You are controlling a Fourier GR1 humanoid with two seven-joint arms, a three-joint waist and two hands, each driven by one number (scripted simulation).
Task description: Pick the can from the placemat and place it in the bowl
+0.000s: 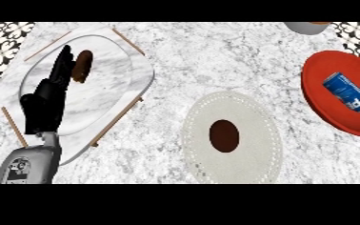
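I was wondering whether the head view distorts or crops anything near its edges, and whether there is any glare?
Head view: the red bowl and the can lying in it are both cut off by the right edge. The pale placemat looks taller than wide, probably because of the steep downward angle. The lighting is even, with no glare on the counter.

Marble counter, placemat and red bowl suggest a kitchen.
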